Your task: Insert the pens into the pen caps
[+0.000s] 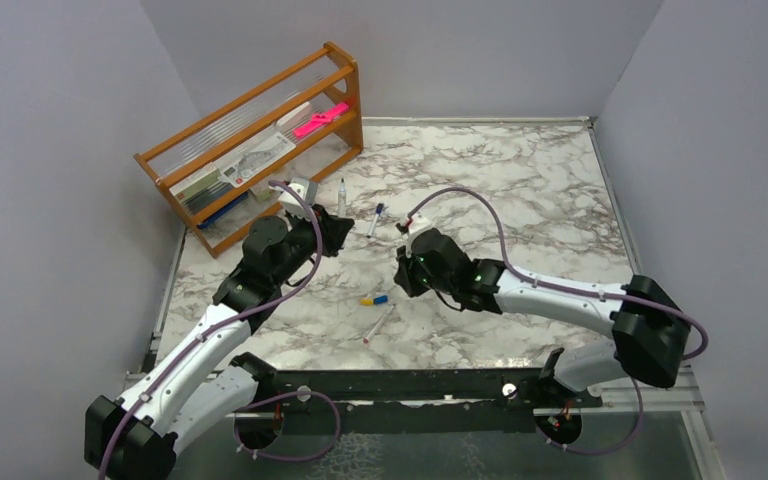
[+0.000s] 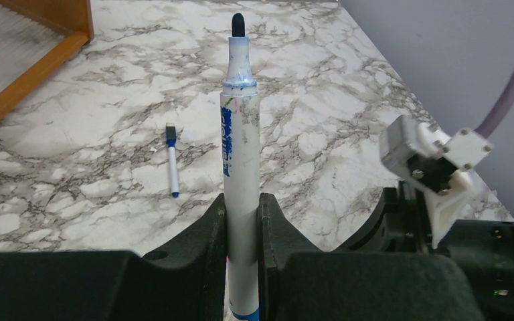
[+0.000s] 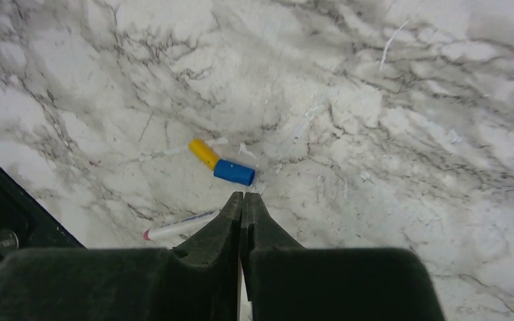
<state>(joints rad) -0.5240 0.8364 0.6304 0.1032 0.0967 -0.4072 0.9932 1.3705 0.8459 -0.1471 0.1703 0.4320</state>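
We found one white-barrelled marker pen (image 2: 241, 154), blue-printed and with its dark tip bare, standing upright with its lower barrel clamped in the left gripper (image 2: 243, 204) above the marble-patterned bench (image 2: 348, 100). A second thin white pen (image 2: 172, 160) with blue ends lay flat on the bench beyond it, well apart. A third white pen (image 3: 181, 227) with a red end lay just beside the right gripper (image 3: 242, 199), whose jaws were pressed together on nothing we could make out. Just ahead of that gripper lay a short blue plastic cap (image 3: 234, 172) and a short yellow-orange cap (image 3: 203, 153), end to end and touching or nearly so. At the bench's far left corner stood a wooden rack (image 1: 340, 75) holding a flat bright pink object (image 1: 320, 120).
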